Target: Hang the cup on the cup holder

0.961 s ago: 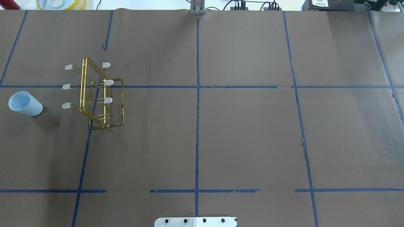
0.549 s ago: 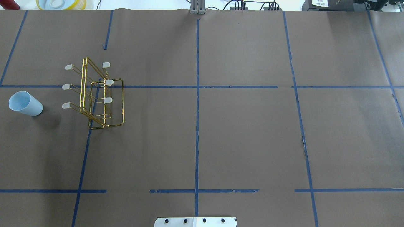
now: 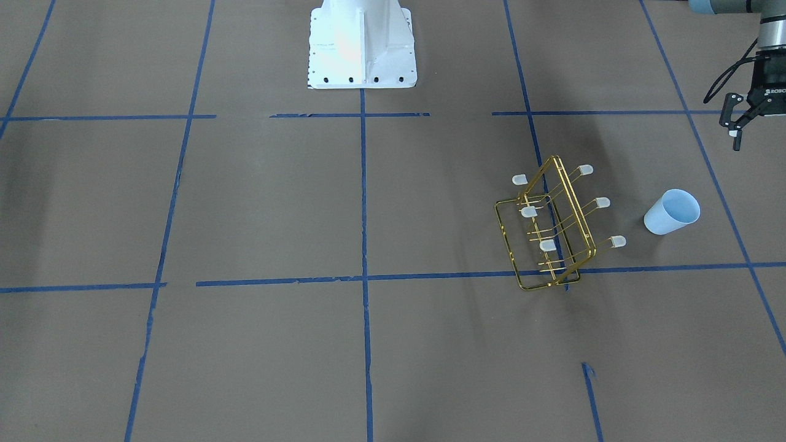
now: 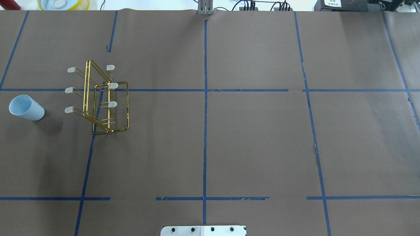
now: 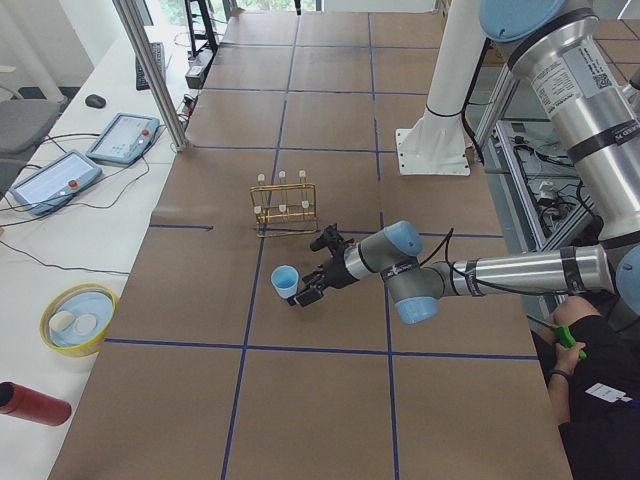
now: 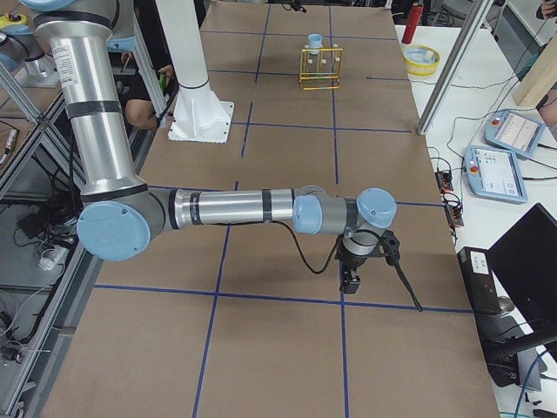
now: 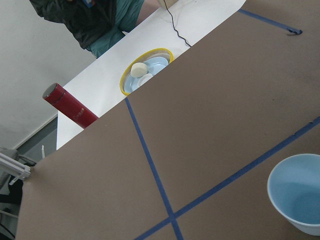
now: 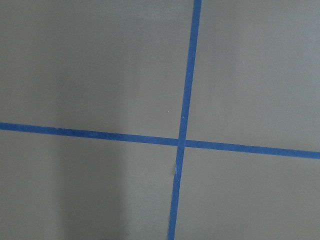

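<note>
Tabletop holds cup upright, near left tool.

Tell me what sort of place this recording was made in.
Most likely a robotics lab workcell: the table wears brown paper with a blue tape grid, an industrial left arm and right arm reach over it, and teach pendants lie on the side bench.

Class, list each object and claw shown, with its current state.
cup: upright, empty, not hung.
cup holder: standing, all six prongs bare.
left claw: open, empty, near the cup.
right claw: open.
</note>
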Tool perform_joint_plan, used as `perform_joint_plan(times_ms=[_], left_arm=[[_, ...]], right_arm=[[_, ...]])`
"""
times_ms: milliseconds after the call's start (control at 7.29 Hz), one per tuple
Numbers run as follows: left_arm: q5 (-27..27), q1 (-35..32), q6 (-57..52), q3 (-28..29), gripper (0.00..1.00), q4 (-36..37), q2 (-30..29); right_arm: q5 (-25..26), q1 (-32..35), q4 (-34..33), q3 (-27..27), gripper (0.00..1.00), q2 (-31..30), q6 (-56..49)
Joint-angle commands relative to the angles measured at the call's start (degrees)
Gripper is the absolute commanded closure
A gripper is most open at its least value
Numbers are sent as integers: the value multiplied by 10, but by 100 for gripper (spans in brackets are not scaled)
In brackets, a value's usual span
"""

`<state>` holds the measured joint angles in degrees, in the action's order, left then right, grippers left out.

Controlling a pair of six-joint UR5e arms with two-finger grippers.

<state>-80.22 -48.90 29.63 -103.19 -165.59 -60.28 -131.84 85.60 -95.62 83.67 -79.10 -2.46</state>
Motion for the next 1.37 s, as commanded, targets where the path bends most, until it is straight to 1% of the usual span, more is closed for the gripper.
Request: perform_joint_plan(times_ms=[0,137,275,412,549,824,961,1098,1235], left_arm=[[55,91,137,18,0,-29,8],[100,140,218,34,0,-35,8],[160,182,250,57,1,-43,7],[216,236,333,82,1,-60,3],[267,270,358,97,1,-67,-11],[330,317,394,141,1,-82,-61],[355,355,393,143,1,-82,-62],[379,378,391,163,1,-82,-67],[387,377,388,164,1,-83,-76]], right_arm=[[0,0,0,-1,0,0,0],[0,0,0,0,0,0,0],[0,0,0,0,0,0,-1],[0,0,0,0,0,0,0],[0,0,0,0,0,0,-1],[0,0,0,0,0,0,-1],[0,0,0,0,0,0,0],[0,0,0,0,0,0,-1],[0,0,0,0,0,0,0]])
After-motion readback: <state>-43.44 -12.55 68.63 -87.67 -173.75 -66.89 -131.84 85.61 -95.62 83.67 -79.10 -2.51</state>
